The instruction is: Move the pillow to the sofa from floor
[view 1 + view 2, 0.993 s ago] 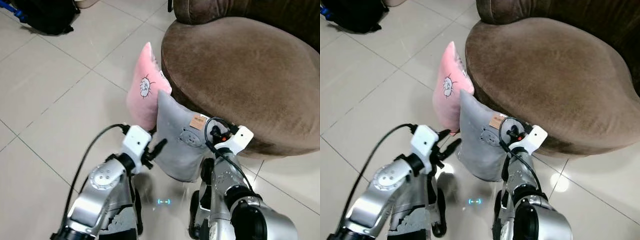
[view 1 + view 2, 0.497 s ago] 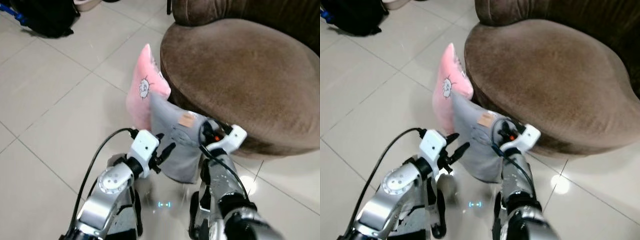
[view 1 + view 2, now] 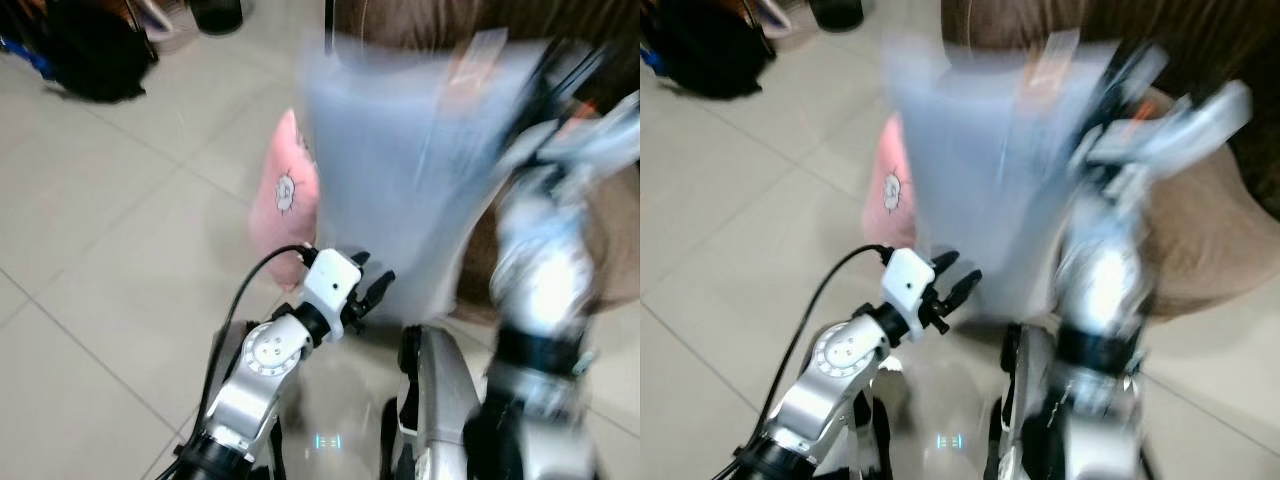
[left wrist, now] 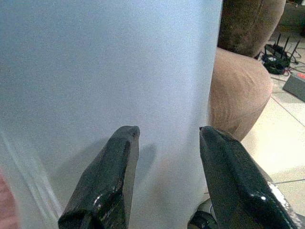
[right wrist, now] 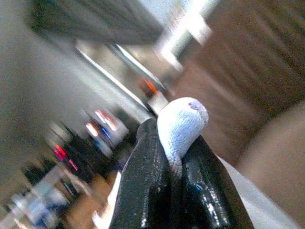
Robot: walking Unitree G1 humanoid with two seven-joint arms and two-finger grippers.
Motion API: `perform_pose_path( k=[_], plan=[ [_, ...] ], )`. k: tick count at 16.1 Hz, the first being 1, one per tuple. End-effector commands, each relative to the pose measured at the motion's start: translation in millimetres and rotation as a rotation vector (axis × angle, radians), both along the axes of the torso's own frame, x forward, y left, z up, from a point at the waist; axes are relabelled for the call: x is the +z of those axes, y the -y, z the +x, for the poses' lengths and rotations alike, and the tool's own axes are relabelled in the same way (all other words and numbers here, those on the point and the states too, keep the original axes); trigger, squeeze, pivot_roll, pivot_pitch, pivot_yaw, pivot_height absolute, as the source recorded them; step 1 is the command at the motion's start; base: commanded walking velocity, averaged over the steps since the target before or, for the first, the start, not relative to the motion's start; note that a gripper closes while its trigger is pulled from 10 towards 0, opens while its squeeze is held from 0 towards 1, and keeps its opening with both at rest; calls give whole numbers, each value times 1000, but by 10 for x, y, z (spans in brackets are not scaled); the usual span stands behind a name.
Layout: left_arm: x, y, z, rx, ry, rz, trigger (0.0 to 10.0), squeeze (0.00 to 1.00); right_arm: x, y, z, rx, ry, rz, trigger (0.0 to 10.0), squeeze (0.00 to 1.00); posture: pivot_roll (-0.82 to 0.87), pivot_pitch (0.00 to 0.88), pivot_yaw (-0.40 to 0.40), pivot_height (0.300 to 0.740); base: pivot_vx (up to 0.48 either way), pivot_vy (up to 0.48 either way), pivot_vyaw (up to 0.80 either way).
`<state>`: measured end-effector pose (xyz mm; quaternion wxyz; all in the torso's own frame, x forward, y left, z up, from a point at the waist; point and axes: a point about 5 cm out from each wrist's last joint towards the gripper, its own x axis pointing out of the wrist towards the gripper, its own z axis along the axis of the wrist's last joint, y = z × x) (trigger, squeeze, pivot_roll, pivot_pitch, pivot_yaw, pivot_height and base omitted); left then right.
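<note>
A grey pillow [image 3: 400, 170] hangs in the air in front of the brown sofa [image 3: 1210, 270], blurred by motion. My right gripper [image 5: 174, 157] is shut on a pinched corner of the grey pillow [image 5: 183, 125], held high at the right. A pink pillow [image 3: 285, 195] with a small face print stands on the floor against the sofa, behind the grey one. My left gripper [image 3: 372, 292] is open, low and just in front of the grey pillow [image 4: 109, 67], its fingers [image 4: 109, 176] not closed on the fabric.
A black bag [image 3: 95, 55] lies on the tiled floor [image 3: 100, 260] at the far left. Cables and a router sit on the floor [image 4: 281, 50] beyond the sofa's rounded end. Open tile lies to my left.
The right gripper has swung the grey pillow up from the floor to sofa height. The left gripper moved to the right. The pink pillow stays put.
</note>
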<state>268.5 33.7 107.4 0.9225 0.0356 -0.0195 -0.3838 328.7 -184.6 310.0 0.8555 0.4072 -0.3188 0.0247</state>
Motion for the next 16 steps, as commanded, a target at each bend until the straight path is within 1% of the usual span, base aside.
perform_pose_path(
  k=[1, 2, 3, 4, 5, 6, 7, 8, 9, 10, 11, 12, 13, 14, 16],
  plan=[
    [6, 58, 41, -5, 19, -1, 10000, 0, 501, 189, -161, -56, 159, 7, 0, 0, -2, 53, 11, 520, 0, 0, 0],
    [36, 74, 77, -3, 32, -7, 10000, 0, 654, 280, -229, -91, 180, -5, 0, 0, -4, 47, 13, 520, 0, 0, 0],
    [45, 69, 95, 4, 41, -6, 10000, 0, 660, 329, -250, -119, 171, -28, 0, 0, -3, 42, 15, 520, 0, 0, 0],
    [40, 48, 117, 26, 47, -3, 10000, 0, 496, 405, -226, -163, 81, -67, 1098, 0, -4, 39, 18, 520, 0, 0, 0],
    [-4, 16, 122, 66, 26, 9, 10000, 0, 142, 385, -156, -145, -65, -110, 10000, 0, 2, 39, 15, 520, 0, 0, 0],
    [-45, 7, 124, 100, 10, 32, 10000, 0, -185, 334, -117, -150, -204, -204, 10000, 0, 8, 43, 10, 520, 0, 0, 0],
    [-60, 9, 119, 113, 10, 40, 10000, 0, -354, 295, -121, -137, -255, -229, 10000, 0, 12, 48, 7, 520, 0, 0, 0],
    [-90, 15, 92, 127, 4, 46, 10000, 0, -710, 209, -142, -103, -379, -274, 10000, 0, 15, 47, 5, 520, 0, 0, 0],
    [-115, 18, 57, 135, -1, 47, 10000, 0, -1049, 114, -177, -78, -518, -349, 10000, 0, 18, 51, 5, 520, 0, 0, 0],
    [-53, -531, 121, 170, 3, 47, 10000, 0, -1280, 25, -246, -56, -601, -368, 10000, 0, 20, 50, 4, 520, 0, 0, 0],
    [1, -958, 151, 196, 14, 77, 10000, 0, -1378, -22, -308, -52, -631, -343, 10000, 0, 22, 52, 3, 525, 0, 0, 0],
    [-5, -1022, 159, 213, 13, 97, 10000, 0, -1388, -33, -334, -62, -637, -336, 10000, 0, 18, 50, 4, 535, 0, 0, 0],
    [-6, -1014, 160, 217, 13, 100, 10000, 0, -1381, -33, -341, -68, -636, -330, 10000, 0, 16, 51, 5, 540, 0, 0, 0],
    [-15, -998, 168, 231, 20, 124, 10000, 0, -1383, -29, -354, -84, -638, -316, 10000, 0, 16, 51, 5, 555, 0, 0, 0],
    [-14, -984, 168, 224, 20, 137, 10000, 0, -1400, -20, -358, -99, -647, -322, 10000, 0, 11, 52, 16, 575, 0, 0, 0]
  ],
)
